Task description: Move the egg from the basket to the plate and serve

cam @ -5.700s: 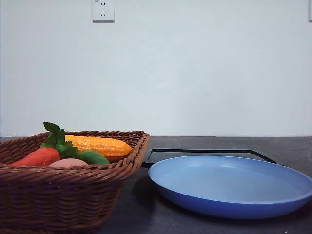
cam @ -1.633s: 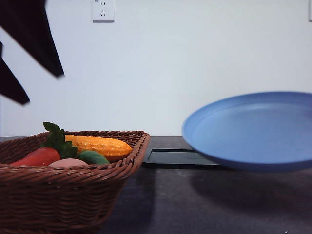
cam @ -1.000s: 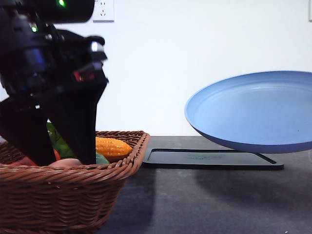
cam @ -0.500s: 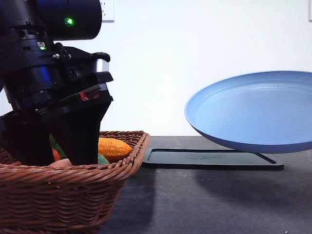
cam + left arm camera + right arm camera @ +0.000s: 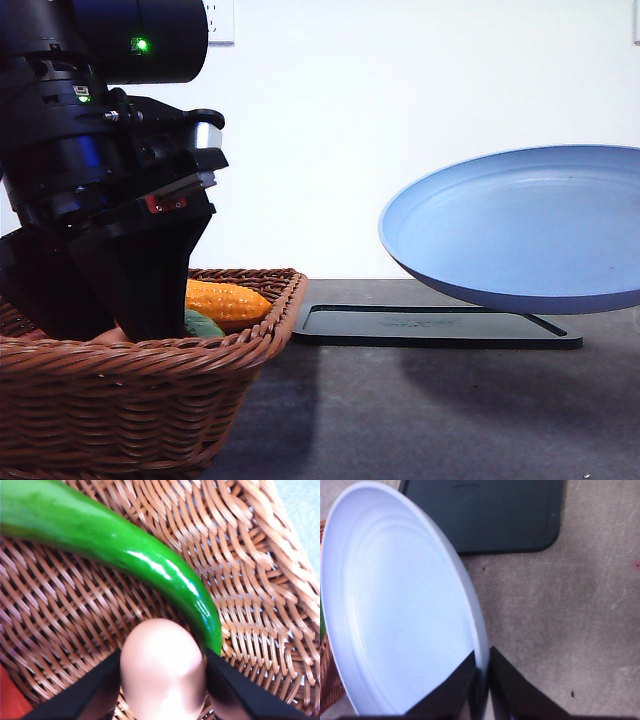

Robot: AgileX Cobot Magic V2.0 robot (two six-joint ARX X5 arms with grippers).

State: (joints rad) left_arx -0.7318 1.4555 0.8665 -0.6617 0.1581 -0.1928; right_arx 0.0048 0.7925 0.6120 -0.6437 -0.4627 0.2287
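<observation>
Left claw (image 5: 162,690) closed around the egg (image 5: 162,672), apparently gripping, inside the basket (image 5: 150,400); right claw (image 5: 481,680) pinching the raised plate (image 5: 520,235); transfer pending.

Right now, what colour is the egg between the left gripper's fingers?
Pale pinkish-brown egg, clearest in the left wrist view.

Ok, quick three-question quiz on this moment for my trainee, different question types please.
1. True or false: the plate rests on the black tray.
2. Which item sits between the left hand's fingers? A. corn B. egg C. green pepper
3. Fill in: the right hand grips the plate by its ____.

Key:
1. False; it is held in the air above the tray.
2. B, the egg, still down in the basket.
3. Rim.
</observation>
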